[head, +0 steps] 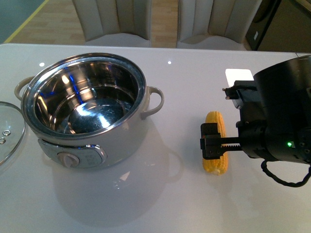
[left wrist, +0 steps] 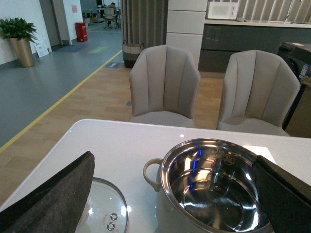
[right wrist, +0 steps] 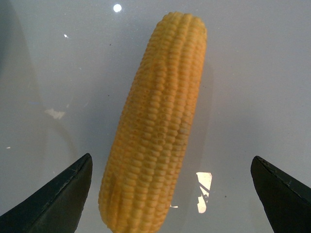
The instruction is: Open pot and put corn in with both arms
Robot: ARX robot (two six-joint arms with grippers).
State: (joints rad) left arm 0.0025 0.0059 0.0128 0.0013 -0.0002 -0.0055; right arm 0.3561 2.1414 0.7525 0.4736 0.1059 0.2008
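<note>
Right gripper (right wrist: 171,158) agape over corn (right wrist: 158,111)

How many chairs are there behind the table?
2. One chair stands past the table's far edge, behind the pot; the other chair stands beside it, further right. More could be out of view.

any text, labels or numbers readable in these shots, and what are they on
No text is legible anywhere.
On the pot, the dial panel: markings too small to read.
On its inner wall: stamped marks, blurred.
The floor sign beside the plant: too small.
The wall notice: too small.
</note>
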